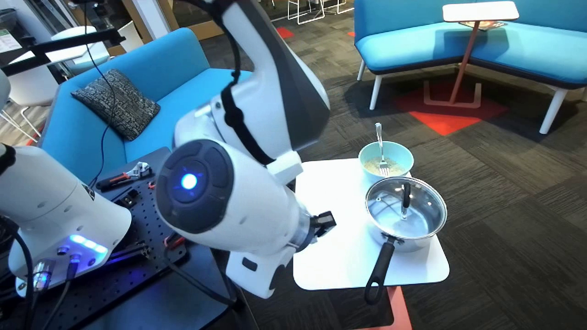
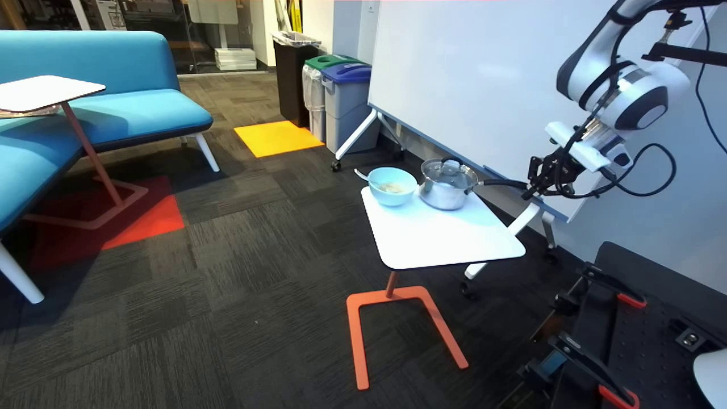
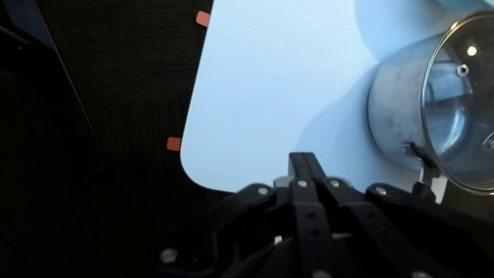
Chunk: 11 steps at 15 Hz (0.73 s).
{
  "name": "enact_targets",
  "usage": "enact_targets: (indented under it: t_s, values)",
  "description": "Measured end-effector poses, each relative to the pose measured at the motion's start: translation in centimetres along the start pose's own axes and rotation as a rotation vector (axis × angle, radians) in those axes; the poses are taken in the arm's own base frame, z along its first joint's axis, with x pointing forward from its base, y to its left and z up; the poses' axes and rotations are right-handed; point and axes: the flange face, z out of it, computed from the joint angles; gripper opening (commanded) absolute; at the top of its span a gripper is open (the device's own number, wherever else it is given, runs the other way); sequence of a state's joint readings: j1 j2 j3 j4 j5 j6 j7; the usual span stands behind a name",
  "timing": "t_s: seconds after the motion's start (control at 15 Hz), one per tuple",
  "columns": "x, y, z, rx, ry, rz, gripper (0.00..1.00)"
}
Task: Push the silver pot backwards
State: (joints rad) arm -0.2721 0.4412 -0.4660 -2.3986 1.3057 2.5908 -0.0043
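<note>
The silver pot (image 2: 443,195) looks glossy metal, its lid (image 1: 415,213) smooth glass, its handle (image 1: 383,264) matt plastic.

Noted on the white counter (image 1: 328,261) a pale blue-green bowl (image 2: 389,199) with grainy contents (image 1: 373,166) and a fork (image 1: 381,149) slanted over its rim. Observed, in an exterior view, a patterned cushion (image 1: 117,105) resting on a blue sofa (image 1: 153,59). Recorded, in an exterior view, a wheeled whiteboard (image 2: 471,85), a blue-lidded bin (image 2: 349,102) beside a green-lidded bin (image 2: 314,96), and a yellow floor square (image 2: 277,138) near both.

The gripper (image 3: 303,156), fingertips (image 3: 297,166) together, shows against the table (image 3: 251,96); the pot (image 3: 397,104) runs past the right edge, its handle (image 3: 423,190) seemingly mostly hidden behind the gripper.
</note>
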Motion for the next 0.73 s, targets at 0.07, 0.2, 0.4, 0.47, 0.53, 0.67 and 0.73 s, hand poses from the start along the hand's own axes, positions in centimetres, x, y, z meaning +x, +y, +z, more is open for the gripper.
enact_targets:
  t_s: [0.07, 0.2, 0.4, 0.47, 0.53, 0.67, 0.73]
  values:
    - [-0.6, 0.6, -1.3, 0.003, -0.003, -0.057, 0.00]
    - [-1.8, 1.7, -3.6, 0.000, -0.019, -0.171, 0.00]
    - [-3.9, 2.5, -6.2, -0.031, -0.054, -0.353, 0.00]
    - [-4.6, 2.7, -7.0, -0.041, -0.062, -0.415, 0.01]
    - [-4.9, 2.7, -7.4, -0.031, -0.066, -0.421, 0.01]
    - [-4.8, 2.8, -7.4, -0.031, -0.066, -0.417, 0.01]
    - [-4.6, 2.9, -7.2, -0.038, -0.066, -0.415, 0.01]
